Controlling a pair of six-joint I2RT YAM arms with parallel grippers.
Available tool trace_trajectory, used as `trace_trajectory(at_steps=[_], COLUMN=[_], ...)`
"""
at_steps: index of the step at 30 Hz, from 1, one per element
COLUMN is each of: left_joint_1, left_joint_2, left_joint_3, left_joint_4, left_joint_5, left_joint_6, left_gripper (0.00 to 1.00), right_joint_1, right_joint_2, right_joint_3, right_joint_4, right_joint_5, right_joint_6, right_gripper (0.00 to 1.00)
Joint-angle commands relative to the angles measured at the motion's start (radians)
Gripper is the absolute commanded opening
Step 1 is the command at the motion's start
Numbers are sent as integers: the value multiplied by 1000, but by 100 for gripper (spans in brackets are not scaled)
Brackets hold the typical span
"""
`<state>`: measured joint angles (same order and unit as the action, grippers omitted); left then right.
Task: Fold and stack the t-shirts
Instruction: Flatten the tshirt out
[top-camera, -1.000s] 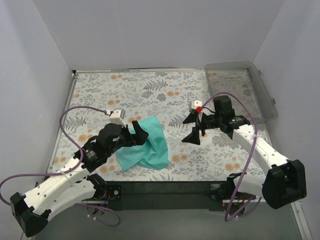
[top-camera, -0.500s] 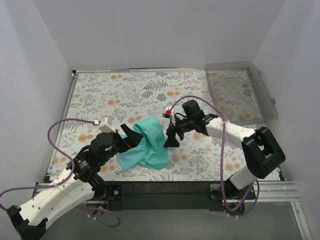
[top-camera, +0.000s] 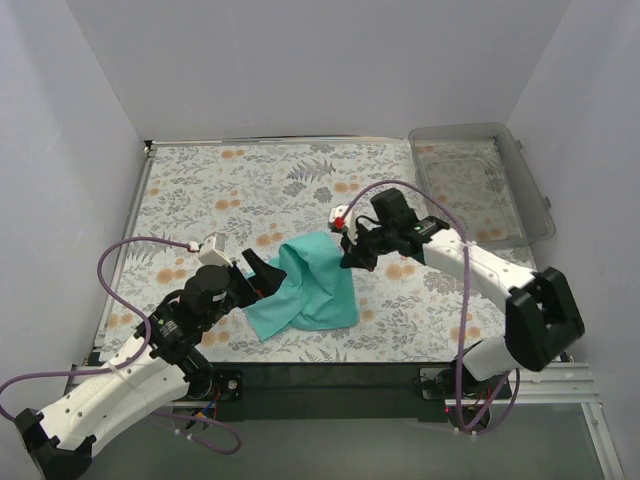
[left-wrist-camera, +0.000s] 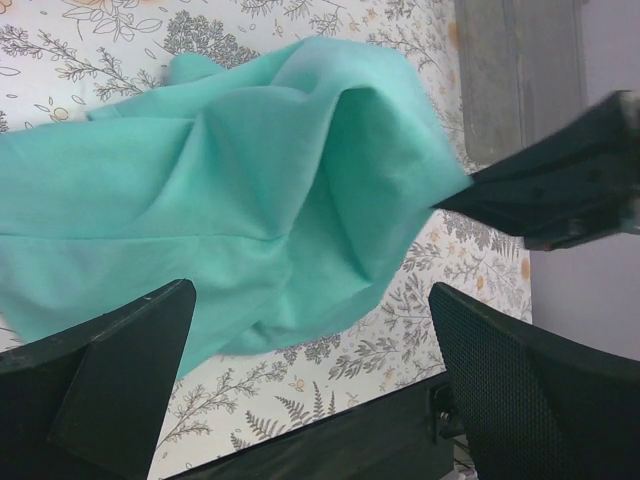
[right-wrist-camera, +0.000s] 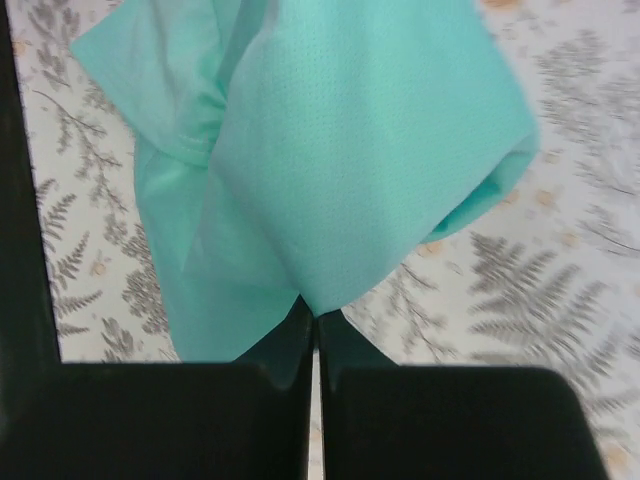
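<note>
One crumpled teal t-shirt (top-camera: 310, 290) lies on the flower-patterned table near the front middle. My right gripper (top-camera: 352, 254) is shut on a pinch of its upper right edge, and the cloth rises to that point. In the right wrist view the fingertips meet on a fold of the t-shirt (right-wrist-camera: 350, 150), at the right gripper (right-wrist-camera: 318, 316). My left gripper (top-camera: 258, 276) stands open at the shirt's left side, holding nothing. Through the left wrist view the t-shirt (left-wrist-camera: 240, 190) fills the space ahead of the left gripper (left-wrist-camera: 310, 390), and the right gripper (left-wrist-camera: 560, 190) bites its far corner.
A clear plastic bin (top-camera: 520, 165) stands at the back right corner of the table (top-camera: 250, 180). White walls close in the left, back and right sides. The table's black front edge (top-camera: 330, 368) runs just below the shirt. Purple cables loop off both arms.
My right gripper swung left to the shirt, shut on its upper right edge and drew the cloth up and rightward. The left gripper stayed open, shifting slightly down-left at first.
</note>
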<state>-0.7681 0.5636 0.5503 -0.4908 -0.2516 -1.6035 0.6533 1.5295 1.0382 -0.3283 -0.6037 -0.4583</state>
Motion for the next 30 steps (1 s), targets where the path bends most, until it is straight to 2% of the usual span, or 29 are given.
trace_trajectory(at_steps=[1, 8, 16, 22, 28, 30], left_joint_1=[-2, -2, -2, -2, -2, -2], left_joint_2=[2, 82, 242, 344, 396, 410], left_joint_3=[-9, -30, -88, -151, -214, -233], left_joint_4=[-15, 31, 100, 168, 296, 337], left_joint_5=[-20, 32, 192, 250, 374, 411], left_joint_6=[17, 39, -2, -61, -136, -154], left_gripper=[98, 98, 97, 91, 81, 74], right_joint_1=[-64, -213, -336, -351, -360, -360], right_joint_2=[-185, -362, -358, -339, -327, -321], right_joint_3=[-45, -246, -313, -316, -319, -316], right_joint_4=[-95, -101, -41, -38, -31, -31], right_joint_5=[123, 231, 199, 163, 144, 140], right_joint_6=[-192, -258, -207, -203, -192, -191], right_gripper=[1, 1, 1, 1, 1, 1])
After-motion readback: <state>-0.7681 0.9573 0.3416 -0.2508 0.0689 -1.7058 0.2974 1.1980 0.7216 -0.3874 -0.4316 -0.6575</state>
